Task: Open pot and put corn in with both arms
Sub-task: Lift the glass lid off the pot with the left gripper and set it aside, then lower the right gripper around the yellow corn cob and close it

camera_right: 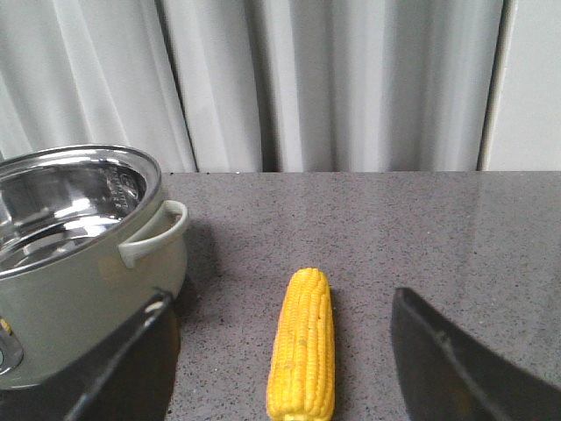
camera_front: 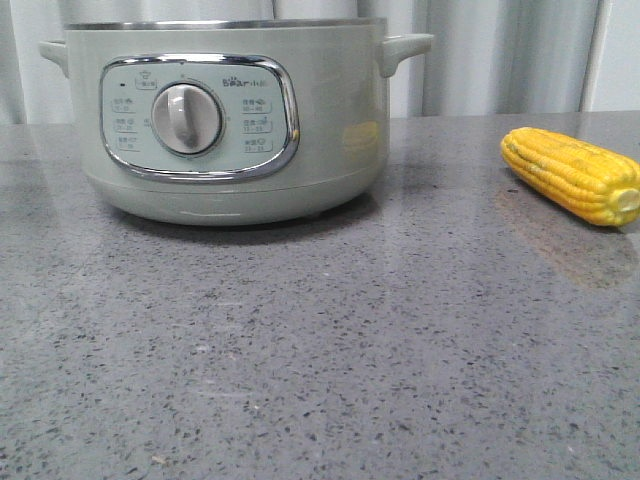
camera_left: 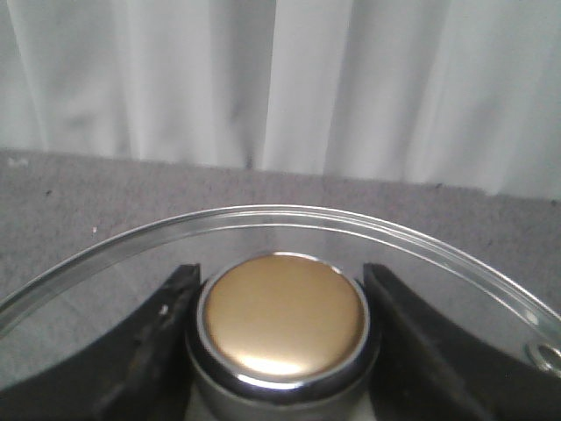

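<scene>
The pale sage-green pot stands at the back left of the table with no lid on it; its steel rim and bare steel inside show in the right wrist view. The yellow corn lies on the table to the pot's right. My left gripper is shut on the gold knob of a glass lid and holds it over the table, outside the front view. My right gripper is open above the corn, one finger on each side of it, not touching it.
The grey speckled table stretches in front of the pot and the corn. A white curtain hangs behind the table's far edge. The pot's side handle sticks out towards the corn.
</scene>
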Controlling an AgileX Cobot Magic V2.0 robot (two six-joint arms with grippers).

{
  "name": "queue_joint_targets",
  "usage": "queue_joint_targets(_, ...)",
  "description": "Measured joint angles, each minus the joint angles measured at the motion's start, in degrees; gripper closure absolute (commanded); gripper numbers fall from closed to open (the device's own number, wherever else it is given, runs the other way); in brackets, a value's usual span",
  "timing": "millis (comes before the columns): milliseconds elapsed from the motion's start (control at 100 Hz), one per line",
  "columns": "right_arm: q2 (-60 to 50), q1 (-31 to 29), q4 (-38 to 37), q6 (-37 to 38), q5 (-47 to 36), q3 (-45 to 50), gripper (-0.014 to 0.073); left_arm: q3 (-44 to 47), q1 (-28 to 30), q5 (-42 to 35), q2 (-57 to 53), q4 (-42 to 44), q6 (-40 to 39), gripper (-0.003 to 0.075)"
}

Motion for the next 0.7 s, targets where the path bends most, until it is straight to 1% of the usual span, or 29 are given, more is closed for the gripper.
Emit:
queue_joint_targets(120, 0.0, 0.4, 0.0, 0.0, 0.0, 0.0, 0.0167, 6.6, 0.0, -3.3, 0.0, -0.2, -1.2, 0.0598)
queue_joint_targets(290, 0.0, 0.6, 0.0, 0.0, 0.0, 0.0, 0.0167, 11.5, 0.0, -6.8, 1.5, -0.4, -1.5, 0.0592)
queue_joint_targets(530, 0.0, 0.6, 0.0, 0.0, 0.0, 0.0, 0.0167, 12.8, 0.0, -9.0, 4.6, -0.5, -1.6, 0.0591)
queue_joint_targets(700, 0.0, 0.6, 0.0, 0.0, 0.0, 0.0, 0.0167, 12.8, 0.0, -9.1, 6.9, -0.5, -1.6, 0.0558)
